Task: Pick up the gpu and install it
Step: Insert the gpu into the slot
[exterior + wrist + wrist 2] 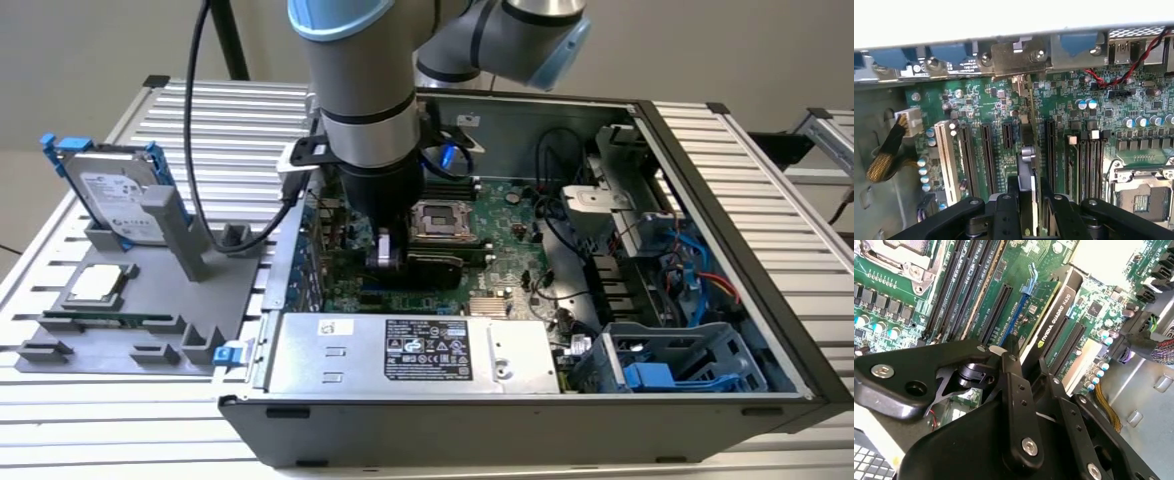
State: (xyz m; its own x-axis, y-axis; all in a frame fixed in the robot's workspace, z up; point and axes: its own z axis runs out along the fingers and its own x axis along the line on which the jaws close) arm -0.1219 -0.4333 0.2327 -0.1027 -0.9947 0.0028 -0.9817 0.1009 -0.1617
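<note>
The gpu [1053,322] stands on edge over the green motherboard [979,100], in line with a long expansion slot inside the open computer case [534,420]. Its black shroud faces one way and its green board the other. In the first wrist view the gpu [1026,135] appears edge-on, with its silver end bracket [1019,55] against the case's rear wall. My gripper [1029,367] reaches down into the case, its two black fingers [1015,187] clamped on either side of the card's upper edge. In the exterior view the gripper [387,250] sits just beside the processor socket [441,220], and the gpu [434,268] shows as a dark bar beneath it.
A silver hard drive in a blue frame [118,195] leans on a grey fixture [134,300] at the exterior view's left, with a processor chip [100,285] and a RAM stick [107,322]. The power supply [400,350], a blue drive cage [681,360] and loose cables [694,270] crowd the case.
</note>
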